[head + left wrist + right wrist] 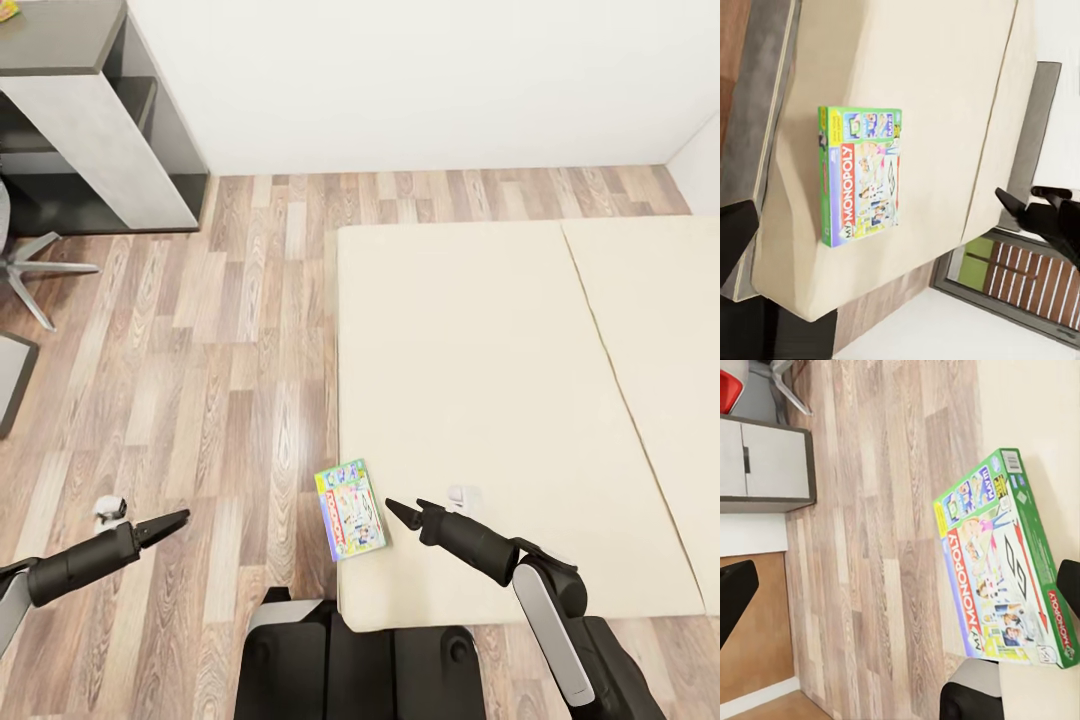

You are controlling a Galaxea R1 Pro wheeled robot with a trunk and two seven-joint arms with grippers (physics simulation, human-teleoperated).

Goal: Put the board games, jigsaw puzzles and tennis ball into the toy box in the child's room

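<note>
**Monopoly box at the bed's near corner, both grippers hanging free**

A My Monopoly board game (pixel 350 509) lies flat on the cream bed (pixel 480 380), at the near left corner of the mattress. Its long side runs along the left edge of the bed, and it seems to reach a little over that edge. The box has a green border, a red band with the name, and cartoon pictures on the lid; I read the name clearly in the left wrist view (pixel 860 175) and in the right wrist view (pixel 1001 562).

The right gripper (pixel 402 511) hangs over the bed just beside the box, on its right side, with the dark tip pointing at it. It does not touch the box. The fingers look wide apart and hold nothing.

The left gripper (pixel 172 522) is above the wooden floor (pixel 220 360), well apart from the bed, and it points toward the box. Its fingers also look wide apart, with nothing between them.

A seam (pixel 610 350) runs across the mattress toward the near right. At the far left stands the counter (pixel 100 130), with a pale grey panel and a dark side, and near it the legs of a chair (pixel 40 270).
</note>
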